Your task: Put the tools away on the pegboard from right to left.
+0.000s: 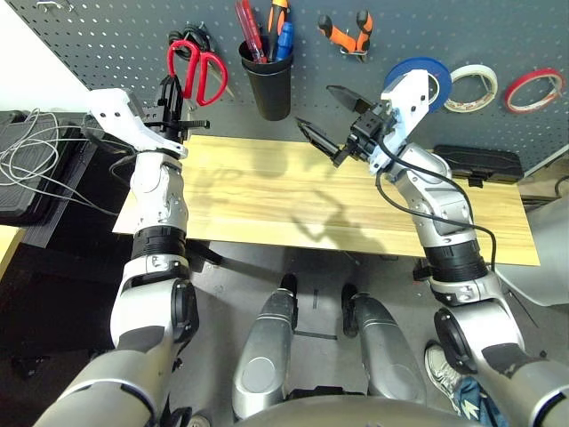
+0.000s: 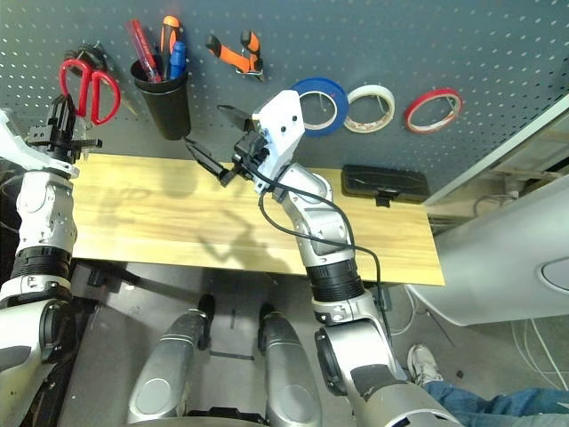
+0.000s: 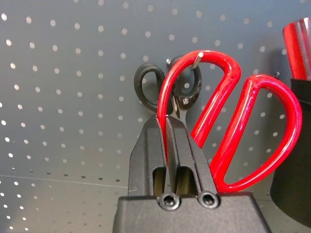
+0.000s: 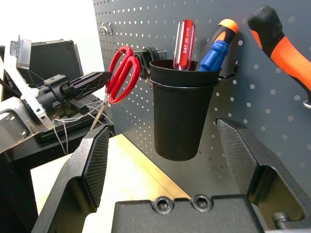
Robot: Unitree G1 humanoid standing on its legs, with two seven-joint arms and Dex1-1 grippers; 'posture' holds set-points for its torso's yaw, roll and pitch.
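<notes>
Red-handled scissors (image 3: 228,121) hanging on thin metal hook, glossy loops up, blades down, on dark grey-blue perforated pegboard (image 1: 107,36) at far left, w/ black-handled scissors (image 3: 148,87) behind on same hook. Left gripper (image 3: 171,141) jaws pressed together, pinching the red scissors' left handle loop. Right gripper (image 4: 165,165) jaws spread wide, nothing between, facing black plastic cup (image 4: 182,111) holding slim blue-handled screwdriver (image 4: 214,56) & others. Orange-and-black pliers (image 1: 348,34) hooked right of cup; blue tape roll (image 1: 427,76) next along. Light wooden worktop (image 1: 267,191) below.
</notes>
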